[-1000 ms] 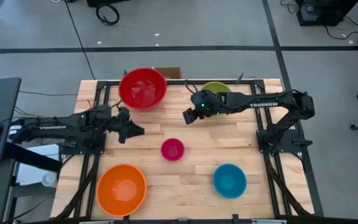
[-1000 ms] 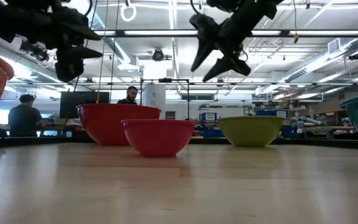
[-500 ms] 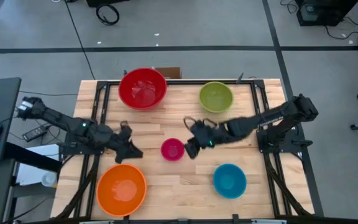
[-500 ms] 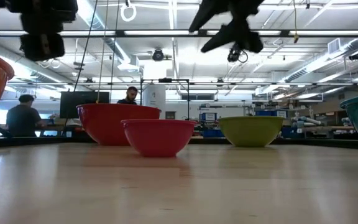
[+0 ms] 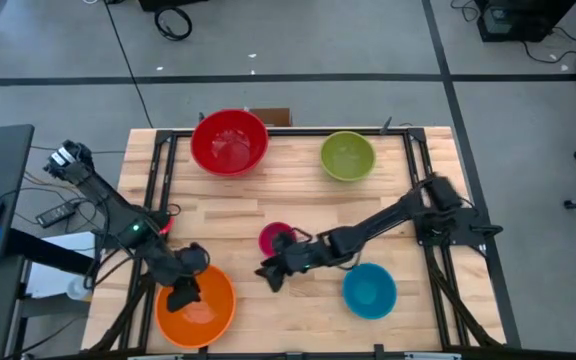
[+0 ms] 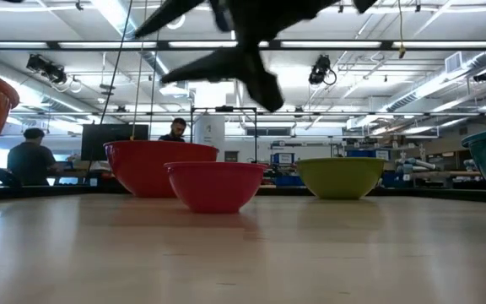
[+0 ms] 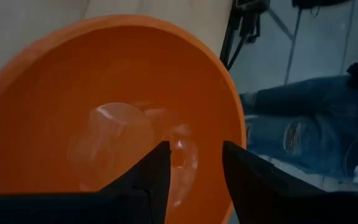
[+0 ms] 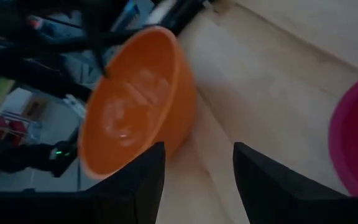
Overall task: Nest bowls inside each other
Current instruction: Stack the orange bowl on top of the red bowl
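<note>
Five bowls stand on their bases on the wooden table: red [image 5: 230, 141] far left, green [image 5: 348, 155] far right, pink [image 5: 274, 234] in the middle, orange [image 5: 200, 308] near left, blue [image 5: 369, 290] near right. My left gripper [image 5: 180, 297] hangs open over the orange bowl's hollow [image 7: 110, 118], slanting down, fingers clear of it. My right gripper [image 5: 268, 277] is open just near-left of the pink bowl [image 8: 356, 137], pointing toward the orange bowl [image 8: 135, 106], and touches nothing.
A black frame [image 5: 158, 170] runs along the table's left, right and far sides. Bare wood lies between the bowls. In the low view people sit at desks [image 6: 32, 160] behind the table, and in the left wrist view a person's jeans [image 7: 303, 130] show beyond the orange bowl's rim.
My left gripper has swung from the table's middle left toward the near edge and tipped down over the orange bowl. My right gripper has gone from beside the green bowl toward the near left and down, past the pink bowl. The bowls have not moved.
</note>
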Available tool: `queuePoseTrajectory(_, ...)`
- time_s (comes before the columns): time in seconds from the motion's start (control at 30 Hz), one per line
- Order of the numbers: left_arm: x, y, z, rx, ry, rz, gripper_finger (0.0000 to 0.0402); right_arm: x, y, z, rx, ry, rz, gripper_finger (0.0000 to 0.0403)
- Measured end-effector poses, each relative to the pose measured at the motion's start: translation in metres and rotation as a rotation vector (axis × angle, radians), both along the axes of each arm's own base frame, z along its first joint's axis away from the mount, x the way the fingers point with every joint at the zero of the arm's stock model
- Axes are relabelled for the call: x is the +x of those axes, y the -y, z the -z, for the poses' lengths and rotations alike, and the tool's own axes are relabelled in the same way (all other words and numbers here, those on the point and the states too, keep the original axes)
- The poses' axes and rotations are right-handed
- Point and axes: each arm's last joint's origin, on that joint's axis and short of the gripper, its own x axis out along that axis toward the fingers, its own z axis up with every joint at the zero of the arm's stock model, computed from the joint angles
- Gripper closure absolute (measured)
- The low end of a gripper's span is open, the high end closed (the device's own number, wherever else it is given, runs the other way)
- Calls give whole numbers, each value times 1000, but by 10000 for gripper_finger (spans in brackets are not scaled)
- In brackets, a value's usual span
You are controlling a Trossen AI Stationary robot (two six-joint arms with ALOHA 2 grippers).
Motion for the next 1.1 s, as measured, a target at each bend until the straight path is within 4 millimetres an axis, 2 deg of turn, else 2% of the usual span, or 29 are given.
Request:
queuePoseTrajectory(0.13, -2, -2, 3, 41, -34, 6, 256, 33, -1, 12, 40, 4, -18, 209)
queuePoseTrajectory(0.27, -2, -2, 13, 112, -103, 6, 256, 66, 1, 11, 70, 24, -49, 209)
queuePoseTrajectory(0.4, 3, 4, 26, 188, -131, 59, 256, 87, 2, 11, 13, -51, -64, 209)
queuePoseTrajectory(0.6, 12, 10, 44, 289, -153, 111, 256, 113, 3, 25, -36, -125, -138, 209)
queuePoseTrajectory(0.8, 20, 11, 58, 353, -194, 94, 256, 124, -1, 34, -49, -139, -162, 209)
queuePoseTrajectory(0.93, 23, 12, 63, 373, -205, 83, 256, 122, 0, 36, -52, -186, -130, 218)
queuePoseTrajectory(1.03, 23, 12, 63, 369, -203, 78, 256, 116, 3, 42, -98, -272, -134, 252)
queuePoseTrajectory(1.1, 22, 11, 60, 355, -197, 64, 256, 113, 4, 45, -120, -310, -146, 292)
